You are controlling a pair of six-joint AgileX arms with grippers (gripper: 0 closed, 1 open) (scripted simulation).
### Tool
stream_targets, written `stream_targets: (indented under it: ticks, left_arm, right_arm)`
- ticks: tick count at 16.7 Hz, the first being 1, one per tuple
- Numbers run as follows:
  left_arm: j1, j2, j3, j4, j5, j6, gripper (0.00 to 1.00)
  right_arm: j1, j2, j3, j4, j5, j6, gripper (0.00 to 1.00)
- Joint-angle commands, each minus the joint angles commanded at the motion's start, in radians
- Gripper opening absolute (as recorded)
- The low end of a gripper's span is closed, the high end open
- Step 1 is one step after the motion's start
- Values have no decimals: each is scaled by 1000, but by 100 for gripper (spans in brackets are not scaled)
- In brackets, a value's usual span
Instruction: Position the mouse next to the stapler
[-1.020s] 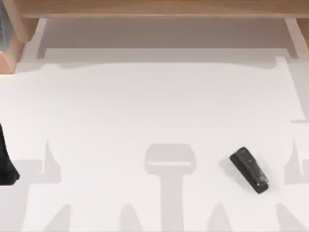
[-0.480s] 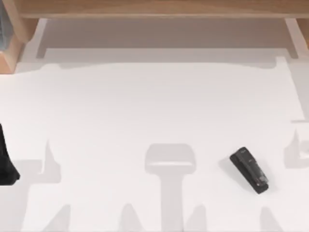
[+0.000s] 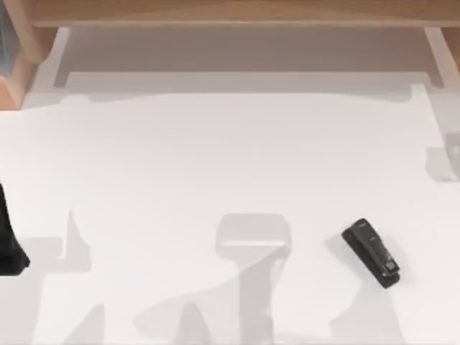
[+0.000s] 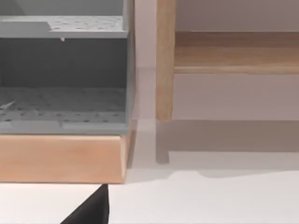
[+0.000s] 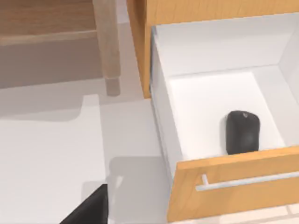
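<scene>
The black stapler [image 3: 371,253] lies at an angle on the white table [image 3: 215,158], near the front right. A black mouse [image 5: 243,132] rests inside an open white drawer [image 5: 210,98] with a wooden front, seen from above in the right wrist view. A black part of my right gripper [image 5: 88,211] shows at that view's edge, off to the side of the drawer and well clear of the mouse. My left arm [image 3: 8,248] stays parked at the table's left edge, and a black part of the left gripper [image 4: 89,210] shows in its wrist view.
The drawer front carries a metal bar handle [image 5: 247,182]. A wooden frame [image 3: 230,13] with legs runs along the table's far side. A grey shelf unit [image 4: 63,70] on a wooden base [image 4: 60,158] stands at the far left.
The arm shadow at the table's right side has slid toward the far edge, and new shadows spread along the front. The stapler and my left arm have not moved.
</scene>
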Motion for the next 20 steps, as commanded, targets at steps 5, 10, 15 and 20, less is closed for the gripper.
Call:
stream_targets:
  ticks: [5,10,15,20]
  left_arm:
    - [0,0,0,0,0,0,100]
    - [0,0,0,0,0,0,100]
    - [0,0,0,0,0,0,100]
    - [0,0,0,0,0,0,100]
  right_arm:
    - [-82,521,475,-272,8,-6,100]
    - [-154,1026,904,-498,8,-20,100]
    - [-196,1423,1242,-656,1,-37,100]
    - [-197,1621,1431,-722,-13,-41,100]
